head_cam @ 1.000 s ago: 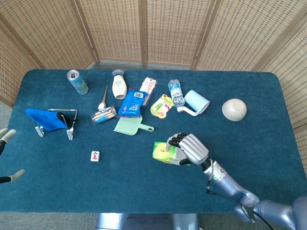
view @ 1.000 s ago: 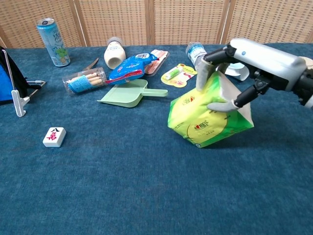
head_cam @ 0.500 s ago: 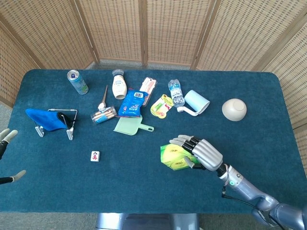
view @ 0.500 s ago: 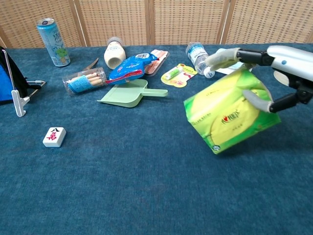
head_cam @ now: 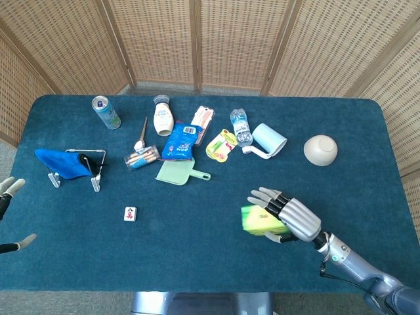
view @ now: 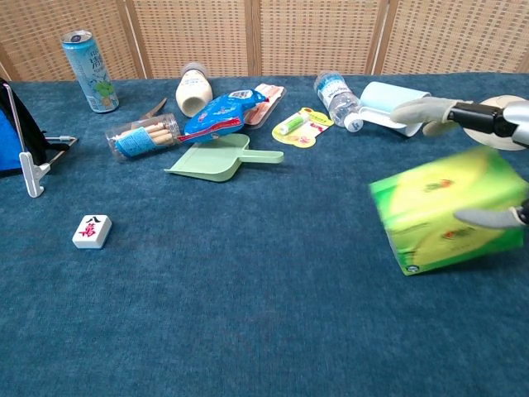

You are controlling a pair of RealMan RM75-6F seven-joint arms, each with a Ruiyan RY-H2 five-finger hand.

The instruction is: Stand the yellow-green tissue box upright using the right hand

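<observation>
The yellow-green tissue box [head_cam: 260, 220] [view: 445, 212] is at the front right of the blue table, tilted with a long side facing down, and blurred by motion in the chest view. My right hand [head_cam: 293, 217] [view: 494, 116] holds it from the right. Its fingers [view: 431, 108] reach over the far side and its thumb [view: 489, 217] lies on the near face. Whether the box touches the cloth I cannot tell. My left hand [head_cam: 8, 198] sits at the far left edge, off the table, fingers apart and holding nothing.
Behind the box lie a light-blue lint roller [head_cam: 268, 140], a water bottle [head_cam: 241, 126], a white bowl [head_cam: 320, 149] and a green dustpan [head_cam: 177, 172]. A mahjong tile [head_cam: 130, 213], a blue cloth on a rack [head_cam: 69, 164] and a can [head_cam: 105, 111] are to the left.
My right hand has carried the tissue box to the right and nearer the front edge, turning it from a steep tilt toward a flatter lie. The left hand stayed put.
</observation>
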